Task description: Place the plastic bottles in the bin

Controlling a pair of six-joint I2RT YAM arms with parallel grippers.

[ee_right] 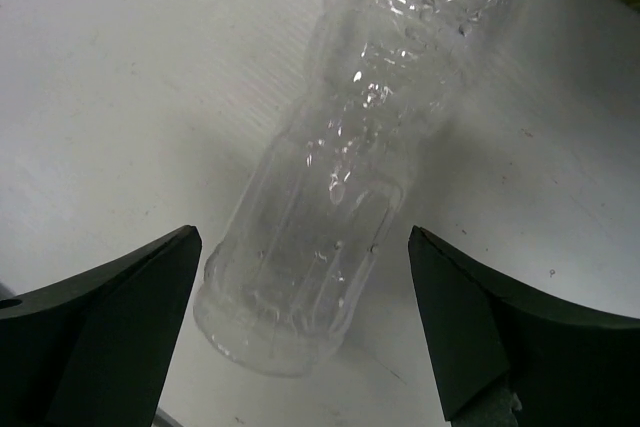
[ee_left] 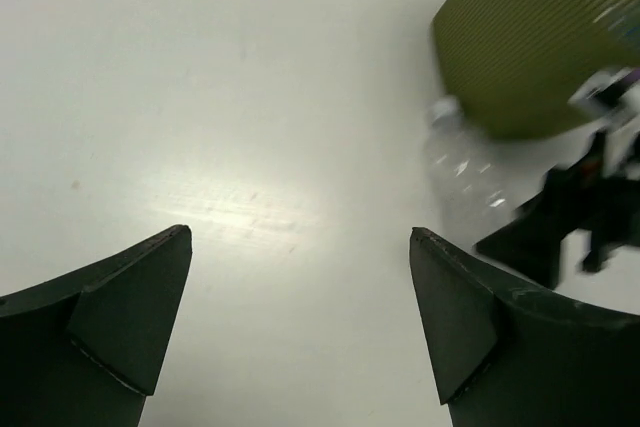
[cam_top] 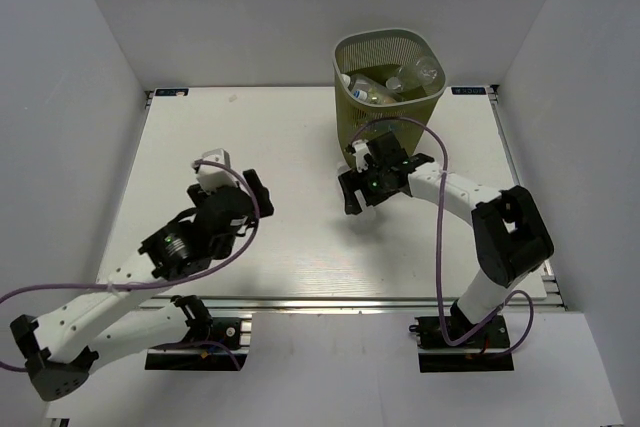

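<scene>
— Bottle (ee_right: 330, 197)?
— Clear thin plastic, glossy, ribbed and dented, bright with highlights.
— Table (cam_top: 280, 147) under it?
— White, matt, smooth; faint scuffs and specks up close, a soft sheen in one patch.
— Bin (cam_top: 392, 112)?
— Olive-green mesh, matt, finely ribbed; solid smooth rim. Same clear glossy plastic on the bottles inside (cam_top: 415, 75).
— Fingers (ee_right: 110, 337) of the right gripper (ee_right: 303, 237)?
— Black, matt, plastic by the look, pale wear along the edges.
— Arm shells (cam_top: 90, 312)?
— White, smooth, hard plastic; purple cable (cam_top: 439, 247) with a dull sheath.
</scene>
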